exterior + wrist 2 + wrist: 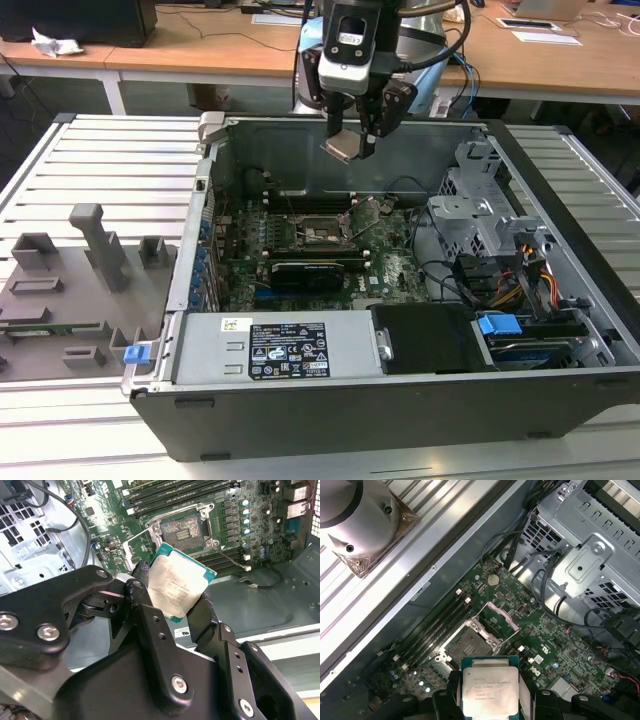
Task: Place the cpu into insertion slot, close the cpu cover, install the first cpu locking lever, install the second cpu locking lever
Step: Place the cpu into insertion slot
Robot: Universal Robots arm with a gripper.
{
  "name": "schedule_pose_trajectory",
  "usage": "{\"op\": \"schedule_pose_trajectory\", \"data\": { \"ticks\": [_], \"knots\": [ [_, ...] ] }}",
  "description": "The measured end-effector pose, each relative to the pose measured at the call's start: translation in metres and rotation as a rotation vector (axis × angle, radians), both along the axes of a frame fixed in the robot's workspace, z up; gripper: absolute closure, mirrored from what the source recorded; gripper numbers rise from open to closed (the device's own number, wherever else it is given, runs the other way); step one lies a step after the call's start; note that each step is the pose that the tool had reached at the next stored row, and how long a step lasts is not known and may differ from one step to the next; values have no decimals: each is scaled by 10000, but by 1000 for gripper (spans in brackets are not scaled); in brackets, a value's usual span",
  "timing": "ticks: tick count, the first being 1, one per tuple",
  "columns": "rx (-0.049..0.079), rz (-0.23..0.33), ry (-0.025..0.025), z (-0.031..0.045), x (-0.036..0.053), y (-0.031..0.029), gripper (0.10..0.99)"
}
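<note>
My gripper (352, 143) hangs over the inside of the open computer case (560, 250), shut on the cpu (340, 148). The cpu is a small square chip with a silvery face and a green rim. In both wrist views its two edges sit between the black fingers (142, 580), and its face (177, 582) (489, 687) is exposed. Well below it lies the open insertion slot (182, 529) (470, 642) (322, 232) on the green motherboard. The cpu cover (499, 616), a thin silver frame, stands tilted up at one side of the slot.
A long black expansion card (315, 272) lies just in front of the slot, with memory sticks (175, 492) beside it. A grey power supply (275, 350) fills the case front. A metal drive cage (480, 210) and cables sit on the exterior view's right. Grey fixtures (60, 290) lie outside the case on the left.
</note>
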State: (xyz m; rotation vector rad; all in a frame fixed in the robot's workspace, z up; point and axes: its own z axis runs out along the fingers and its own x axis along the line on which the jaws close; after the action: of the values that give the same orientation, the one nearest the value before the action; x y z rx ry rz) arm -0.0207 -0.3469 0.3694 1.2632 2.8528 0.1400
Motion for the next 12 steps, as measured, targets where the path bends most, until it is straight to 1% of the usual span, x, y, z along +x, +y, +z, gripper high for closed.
{"op": "schedule_pose_trajectory", "data": {
  "ticks": [12],
  "knots": [
    [0, -668, 0, -1, 0, 0, 545]
  ]
}}
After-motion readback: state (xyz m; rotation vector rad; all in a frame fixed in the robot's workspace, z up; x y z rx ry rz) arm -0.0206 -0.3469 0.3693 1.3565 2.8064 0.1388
